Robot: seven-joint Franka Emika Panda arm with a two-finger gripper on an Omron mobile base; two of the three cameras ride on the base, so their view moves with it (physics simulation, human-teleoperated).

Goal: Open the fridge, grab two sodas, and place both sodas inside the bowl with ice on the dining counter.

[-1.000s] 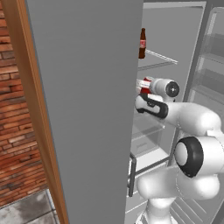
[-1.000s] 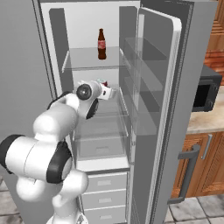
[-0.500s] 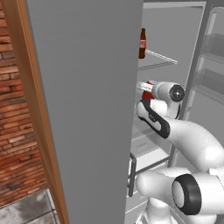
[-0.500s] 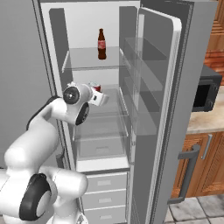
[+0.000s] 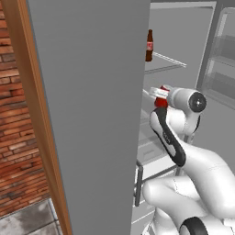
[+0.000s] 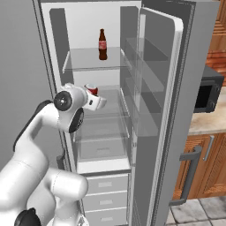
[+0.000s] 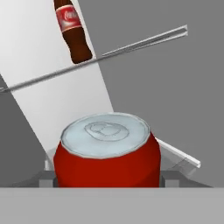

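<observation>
From the left base view, the tall grey double-door fridge (image 5: 92, 114) has its near door shut, its flat grey panel in the foreground, and its right door swung wide, so the white interior is open to the arm. The white arm reaches in past that door, and the short red can with a silver top (image 5: 161, 98) is held at the end of the hand, off the middle glass shelf. The slim dark-brown cola bottle with a red label (image 5: 149, 46) stands upright on the shelf above, untouched.

From the right base view, the two-finger gripper (image 6: 98, 101) points into the compartment at shelf height, level with the can (image 6: 91, 89), in a sideways grasp around its body. The bottle (image 6: 102, 45) stands well apart, one shelf higher. The right door (image 6: 163, 110) is open.

In the hand view, the can (image 7: 107, 153) fills the lower middle, sitting between the two fingers (image 7: 47, 178), whose tips flank its sides. The jaws stand wide around the can and hold it. The bottle (image 7: 72, 30) appears beyond the shelf edge.
</observation>
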